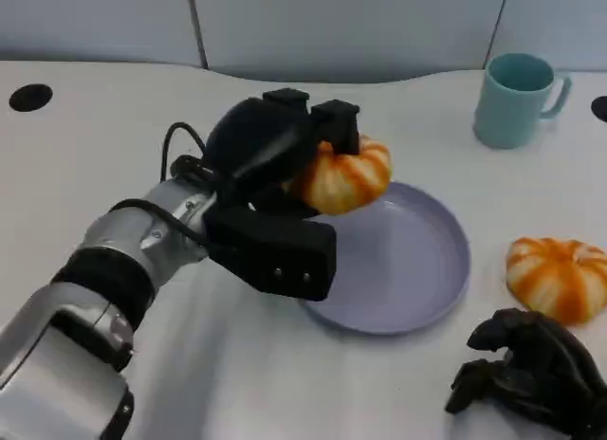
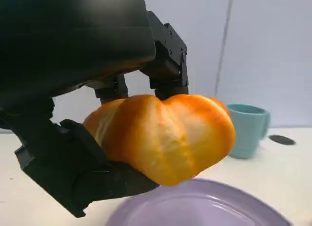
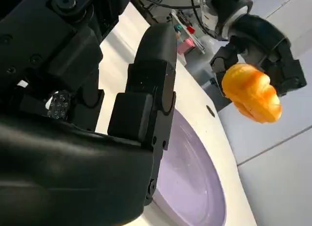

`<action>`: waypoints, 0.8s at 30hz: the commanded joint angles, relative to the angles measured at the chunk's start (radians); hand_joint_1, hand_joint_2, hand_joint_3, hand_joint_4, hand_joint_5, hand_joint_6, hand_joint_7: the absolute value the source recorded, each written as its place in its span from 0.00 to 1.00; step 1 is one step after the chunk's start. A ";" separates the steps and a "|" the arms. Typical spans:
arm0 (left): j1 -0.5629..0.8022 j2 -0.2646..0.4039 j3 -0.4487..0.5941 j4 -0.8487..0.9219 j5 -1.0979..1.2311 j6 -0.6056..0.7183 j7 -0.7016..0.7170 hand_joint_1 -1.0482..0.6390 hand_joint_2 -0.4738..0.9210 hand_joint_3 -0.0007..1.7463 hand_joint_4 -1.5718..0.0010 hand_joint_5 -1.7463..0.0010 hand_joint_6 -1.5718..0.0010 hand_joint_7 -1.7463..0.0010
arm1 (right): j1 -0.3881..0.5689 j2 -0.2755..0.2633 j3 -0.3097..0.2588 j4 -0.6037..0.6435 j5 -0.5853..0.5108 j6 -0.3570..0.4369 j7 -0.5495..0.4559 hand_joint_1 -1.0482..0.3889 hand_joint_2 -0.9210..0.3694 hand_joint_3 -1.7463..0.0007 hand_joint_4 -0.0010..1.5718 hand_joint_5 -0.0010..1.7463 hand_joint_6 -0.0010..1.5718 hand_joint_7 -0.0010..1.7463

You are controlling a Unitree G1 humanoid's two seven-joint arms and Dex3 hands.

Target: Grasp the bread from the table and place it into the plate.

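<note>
My left hand grips an orange, ridged bread roll and holds it in the air over the left rim of the lilac plate. In the left wrist view the bread roll sits between my black fingers with the plate just below it. The right wrist view shows the held bread roll above the plate. A second bread roll lies on the table right of the plate. My right hand hovers above the table in front of it, fingers curled, holding nothing.
A teal mug stands at the back right of the white table, also seen as the mug behind the held roll. A black round hole marks the table's far left. A grey wall runs behind the table.
</note>
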 commanded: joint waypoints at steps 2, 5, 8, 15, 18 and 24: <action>-0.030 -0.052 -0.011 0.036 -0.004 -0.007 -0.016 0.42 0.76 0.61 0.36 0.00 0.50 0.00 | 0.033 -0.015 0.003 -0.023 -0.003 0.033 -0.023 0.00 0.43 1.00 1.00 0.23 1.00 0.12; -0.033 -0.079 -0.020 0.060 0.003 0.016 -0.012 0.46 0.66 0.76 0.34 0.00 0.48 0.00 | 0.037 -0.014 0.005 -0.033 -0.004 0.038 -0.026 0.00 0.43 1.00 1.00 0.23 1.00 0.12; -0.028 -0.099 -0.017 0.084 -0.005 0.026 -0.024 0.47 0.61 0.83 0.34 0.00 0.47 0.00 | 0.044 -0.016 0.012 -0.055 -0.008 0.052 -0.038 0.00 0.43 1.00 1.00 0.24 1.00 0.13; -0.017 -0.109 -0.023 0.099 -0.002 0.045 -0.062 0.44 0.71 0.68 0.43 0.00 0.55 0.00 | 0.047 -0.013 0.014 -0.060 0.004 0.059 -0.033 0.00 0.43 1.00 1.00 0.23 1.00 0.12; -0.020 -0.105 -0.007 0.100 -0.033 0.046 -0.168 0.41 0.79 0.52 0.54 0.17 0.60 0.26 | 0.048 -0.009 0.014 -0.060 0.004 0.059 -0.040 0.00 0.43 1.00 1.00 0.22 1.00 0.12; -0.019 -0.101 0.009 0.085 -0.071 0.071 -0.282 0.38 0.91 0.29 0.69 0.29 0.71 0.53 | 0.051 -0.007 0.013 -0.074 0.014 0.077 -0.051 0.00 0.45 1.00 1.00 0.23 1.00 0.13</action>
